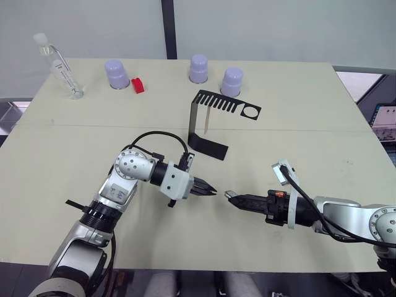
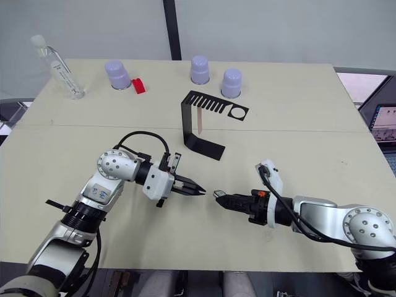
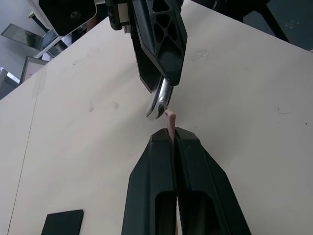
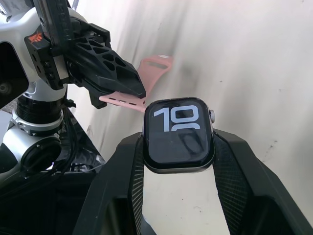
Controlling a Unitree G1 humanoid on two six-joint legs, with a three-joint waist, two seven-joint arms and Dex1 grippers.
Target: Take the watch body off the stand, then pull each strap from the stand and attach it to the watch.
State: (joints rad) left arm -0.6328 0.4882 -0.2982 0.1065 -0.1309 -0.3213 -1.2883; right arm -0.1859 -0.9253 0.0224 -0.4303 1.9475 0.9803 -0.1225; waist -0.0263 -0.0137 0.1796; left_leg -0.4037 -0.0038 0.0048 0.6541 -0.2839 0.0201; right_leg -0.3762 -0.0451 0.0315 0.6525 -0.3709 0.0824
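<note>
Our right gripper clamps the dark rounded-square watch body by its two sides, screen lit. Our left gripper is clenched on a thin pale-pink strap, its end just beside the case. One more strap appears to hang from the thin black metal stand. We should align the strap end squarely with the case slot — then slide it in sideways — without loosening either grip.

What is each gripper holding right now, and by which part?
The right gripper clamps the watch body by its two side edges. The left gripper pinches a pink strap near one end.
</note>
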